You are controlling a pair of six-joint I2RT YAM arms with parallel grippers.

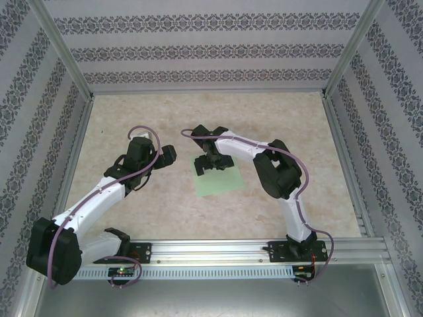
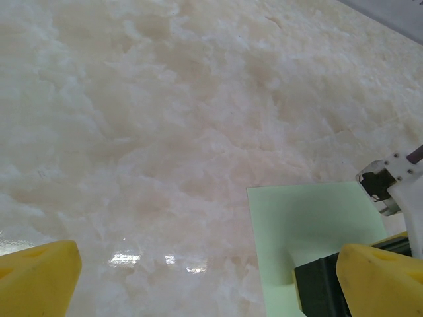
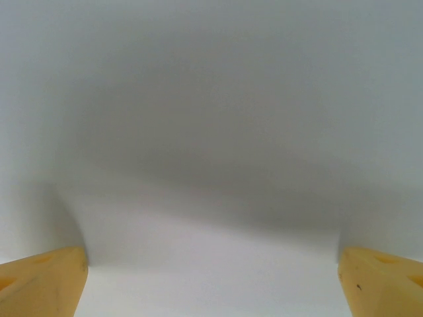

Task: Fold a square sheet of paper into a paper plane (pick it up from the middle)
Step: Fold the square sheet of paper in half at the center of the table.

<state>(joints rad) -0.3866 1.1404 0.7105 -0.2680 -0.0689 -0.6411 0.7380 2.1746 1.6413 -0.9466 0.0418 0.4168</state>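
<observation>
The square sheet of paper [image 1: 221, 179] is pale green and lies flat on the table, mid-way between the arms. My right gripper [image 1: 211, 164] hangs low over its far left part, open, and I cannot tell whether it touches the sheet. In the right wrist view the paper [image 3: 211, 165] spreads close under the open yellow fingers [image 3: 43, 281]. My left gripper [image 1: 166, 156] is open just left of the sheet, over bare table. The left wrist view has the sheet [image 2: 310, 221] at lower right, with the right gripper's dark finger [image 2: 320, 287] on it. The paper plane is out of view.
The beige marbled tabletop [image 1: 132, 119] is fenced by aluminium rails and patterned walls [image 1: 198, 46]. The arm bases sit on a rail [image 1: 218, 251] at the near edge. Open table lies behind and to the right of the sheet.
</observation>
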